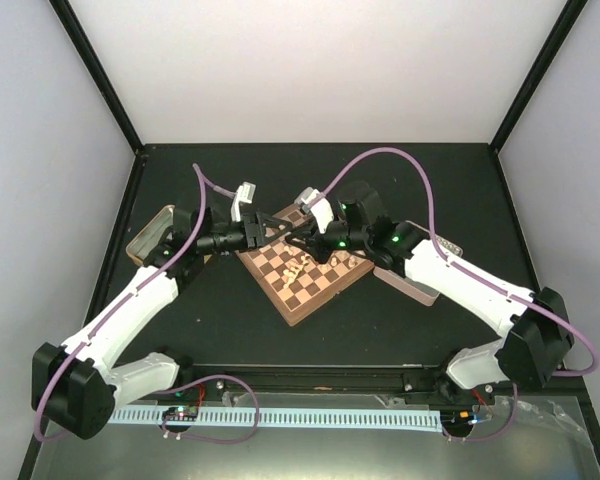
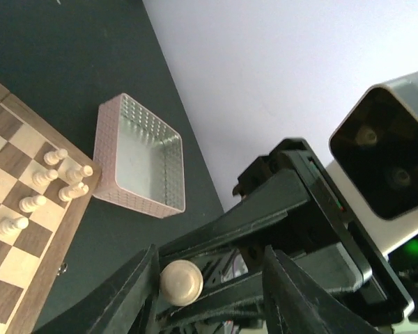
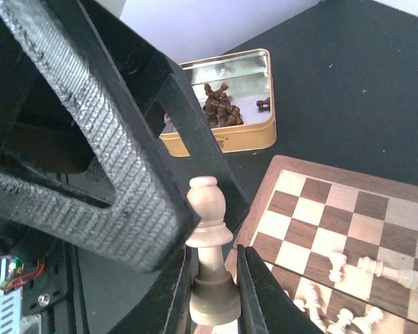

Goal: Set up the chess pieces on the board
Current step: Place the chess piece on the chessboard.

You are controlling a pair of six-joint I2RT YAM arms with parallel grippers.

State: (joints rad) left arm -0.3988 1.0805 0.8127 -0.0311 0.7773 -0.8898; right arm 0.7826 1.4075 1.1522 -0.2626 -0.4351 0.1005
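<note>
Both grippers meet above the far-left corner of the board point(image 1: 292, 318). My right gripper point(image 3: 214, 292) is shut on the base of a cream bishop point(image 3: 207, 216), which stands upright between its fingers. In the left wrist view the bishop's round head lies against one finger of my left gripper point(image 2: 212, 292). That gripper is open, with a wide gap to its other finger point(image 2: 292, 299). Several cream chess pieces point(image 2: 56, 181) stand and lie near one edge of the board point(image 2: 7, 229). In the top view the left gripper point(image 1: 280, 232) and right gripper point(image 1: 298, 236) nearly touch.
A gold tin point(image 3: 226, 132) holding dark brown pieces point(image 3: 219, 106) sits left of the board, also seen as the gold tin point(image 1: 150, 235). A pink perforated tin point(image 2: 141, 156), empty inside, lies right of the board. White walls enclose the table.
</note>
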